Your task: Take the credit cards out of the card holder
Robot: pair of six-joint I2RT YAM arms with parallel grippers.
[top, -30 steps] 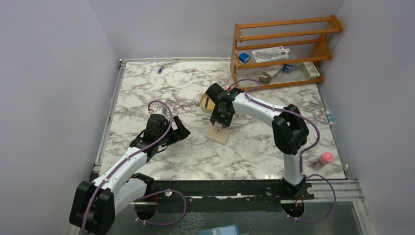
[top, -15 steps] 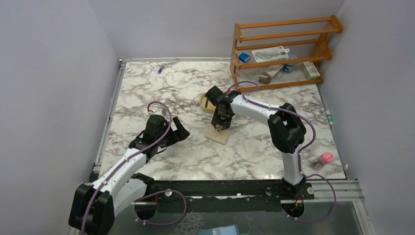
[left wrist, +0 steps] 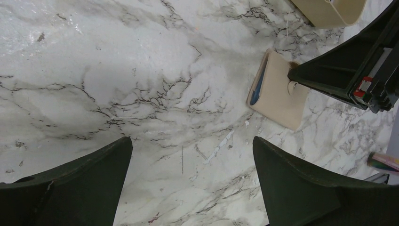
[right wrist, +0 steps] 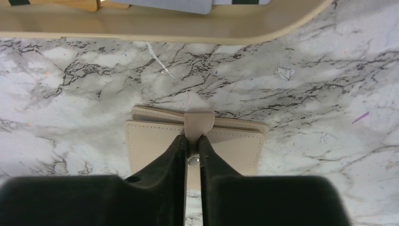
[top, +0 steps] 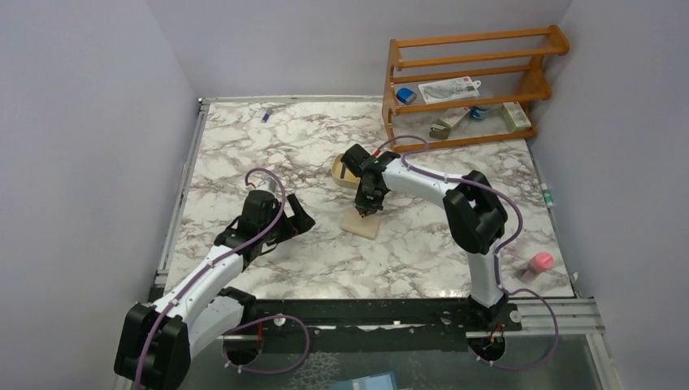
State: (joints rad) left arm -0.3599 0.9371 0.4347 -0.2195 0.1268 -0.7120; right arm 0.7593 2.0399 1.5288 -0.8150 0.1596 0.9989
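So our right gripper [right wrist: 193, 141] was pinched tight on the card holder [right wrist: 150, 146] by its snap tab [right wrist: 199, 123]. The holder lay folded shut on the marble table [top: 244, 154], just beside the tan tray [right wrist: 188, 30], where a bluish card [right wrist: 179, 5] sat. Our left gripper [left wrist: 192, 141] hung spread wide, well left of the holder, grasping nothing. A blue strip [left wrist: 256, 92] showed at the holder's edge

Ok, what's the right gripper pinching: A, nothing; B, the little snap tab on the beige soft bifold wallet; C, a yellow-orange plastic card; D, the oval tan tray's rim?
B: the right wrist view shows the right gripper closed on the snap tab of the beige soft bifold wallet, clear of the oval tan tray.
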